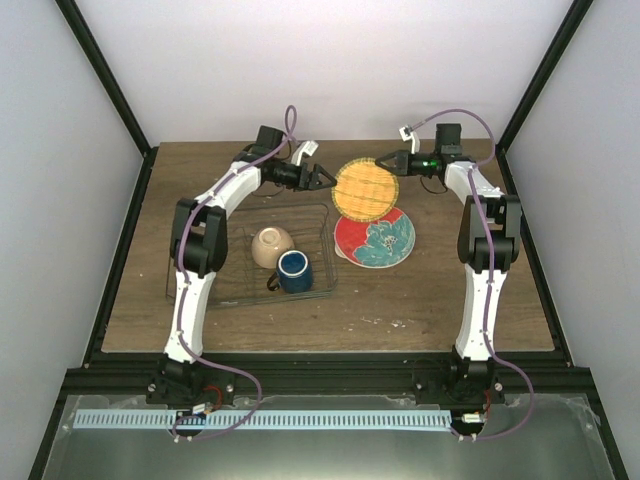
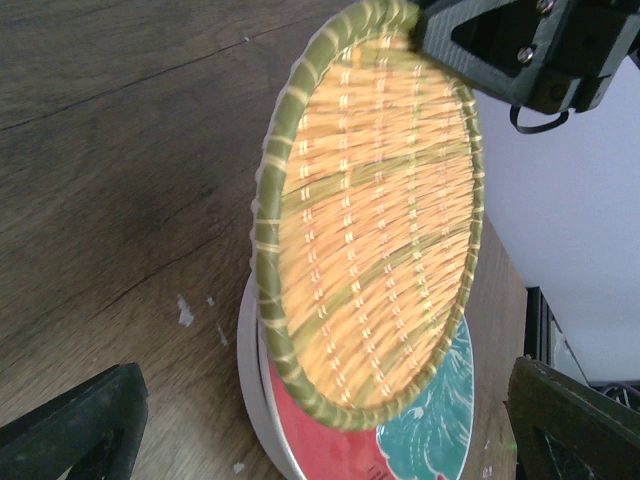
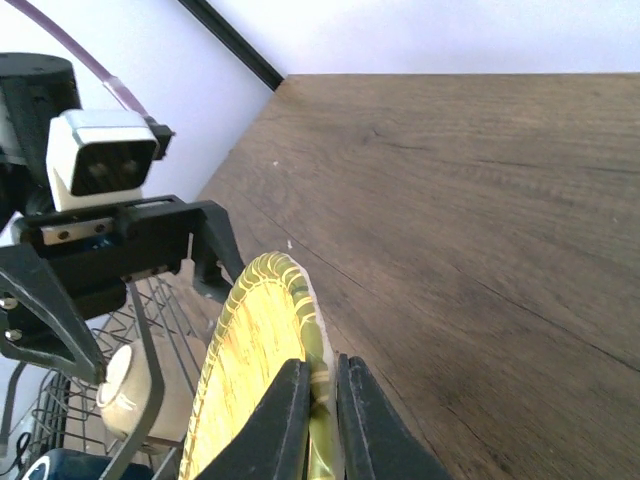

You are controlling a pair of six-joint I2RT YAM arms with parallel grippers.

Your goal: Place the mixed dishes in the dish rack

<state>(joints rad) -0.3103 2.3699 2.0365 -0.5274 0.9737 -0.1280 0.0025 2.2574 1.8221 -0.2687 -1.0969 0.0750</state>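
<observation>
I see the brown wooden table (image 1: 420, 300), and on its left the rectangular dark-wire dish rack (image 1: 205, 285).

The red plate with teal flower (image 1: 385, 245) lies flat just right of the rack. A pale whitish rim (image 2: 248, 370) shows under it, probably the translucent plate.

The round yellow-orange woven plate (image 1: 366, 188) is held on edge above the red plate's far side, outside the rack.

Inside the rack are the small cream bowl (image 1: 271, 246), tipped, and the dark blue mug (image 1: 293, 270).

My right gripper (image 3: 322, 368) pinches the woven plate's rim. My left gripper (image 1: 326, 178) faces the opposite edge with its fingers spread wide, touching nothing.

I judge the step in hand is carrying this plate to the rack, perhaps by a handover. Next the left fingers should close on the near rim before the right lets go. Then the plate goes upright into a free slot between dividers, clear of the bowl.
</observation>
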